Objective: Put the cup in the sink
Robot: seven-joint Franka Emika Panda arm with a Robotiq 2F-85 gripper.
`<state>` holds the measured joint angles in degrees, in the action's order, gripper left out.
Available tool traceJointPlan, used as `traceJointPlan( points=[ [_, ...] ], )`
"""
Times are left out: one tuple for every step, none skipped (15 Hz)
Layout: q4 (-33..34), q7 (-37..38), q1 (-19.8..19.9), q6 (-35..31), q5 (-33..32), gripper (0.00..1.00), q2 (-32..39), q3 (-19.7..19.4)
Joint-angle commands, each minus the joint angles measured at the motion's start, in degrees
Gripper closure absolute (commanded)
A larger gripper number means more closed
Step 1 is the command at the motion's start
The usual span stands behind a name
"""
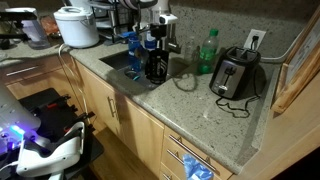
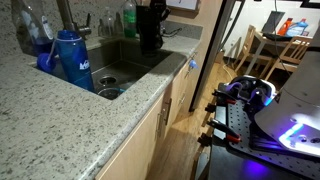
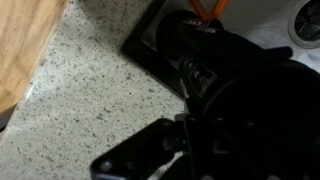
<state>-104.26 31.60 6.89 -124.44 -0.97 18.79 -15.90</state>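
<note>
Dark cup (image 1: 157, 68) is at the end of the sink (image 2: 120, 62), directly under the pincer (image 1: 156, 47). Cup contents aren't visible. The pincer is gripping it. Blue bottle (image 2: 72, 60) is in the sink. Green bottle (image 1: 207, 50) stands on the counter (image 1: 200, 105).

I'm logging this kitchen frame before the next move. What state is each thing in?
cup: upright at the end of the sink nearest the green bottle; unclear whether it is inside the basin.
gripper: directly over the cup; shut on it.
toaster: upright on the counter, cord loose in front.
green bottle: upright.
blue bottle: upright in the sink.
rice cooker: lid shut.
</note>
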Motion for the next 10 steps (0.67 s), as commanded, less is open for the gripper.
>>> traceJointPlan(
  points=[
    [-3.05,-0.19,0.01,-1.61,-1.79,0.98,-1.47,0.44],
    [-3.49,-0.13,-0.06,-2.01,-2.18,0.98,-1.31,0.46],
    [-3.96,0.05,-0.18,-2.52,-2.72,0.98,-1.24,0.44],
    [-4.47,0.26,-0.31,-3.59,-3.22,0.98,-0.96,0.46],
    [-4.86,0.36,-0.41,-4.57,-3.68,0.98,-0.68,0.48],
    [-5.3,0.34,-0.51,-5.86,-4.05,0.98,-0.4,0.6],
    [-5.62,0.19,-0.59,-7.13,-4.1,0.98,-0.04,0.73],
    [-5.8,0.17,-0.77,-8.15,-4.11,0.98,0.34,0.87],
    [-6.0,0.26,-1.05,-9.3,-4.16,0.98,0.74,0.91],
    [-6.11,0.44,-1.45,-10.28,-4.23,0.98,1.13,0.97]
  ],
)
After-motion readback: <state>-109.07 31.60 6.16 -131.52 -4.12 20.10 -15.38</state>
